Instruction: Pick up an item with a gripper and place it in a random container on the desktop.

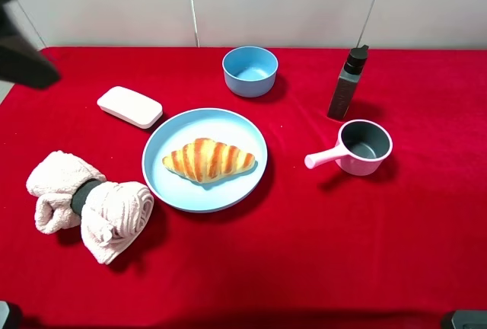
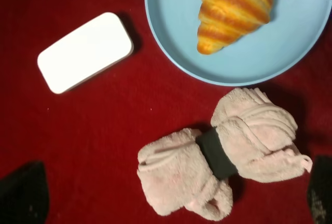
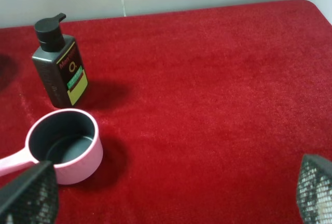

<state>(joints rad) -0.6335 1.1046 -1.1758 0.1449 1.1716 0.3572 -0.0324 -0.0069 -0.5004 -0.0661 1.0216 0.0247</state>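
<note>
croissant lies flat in the middle of the light-blue plate, long axis across the plate, nothing gripping it. in the left wrist view one pointed end of the croissant shows on the plate, inside the rim.

plate sits on the red desktop. white soap-like block just beside the plate on its far-left side, not touching. rolled pink towel with a dark band round its middle lies near the plate's left-front edge; in the left wrist view the towel comes close to the plate rim, contact unclear. small blue bowl behind the plate, apart from it. pink saucepan, grey inside, right of the plate, handle pointing toward the plate. dark pump bottle upright behind the saucepan.

left gripper: only the two black fingertips show, wide apart, released, holding nothing, above the towel and block area. right gripper: fingertips spread wide, released, empty, over bare cloth near the saucepan and bottle, well apart from the plate.
</note>
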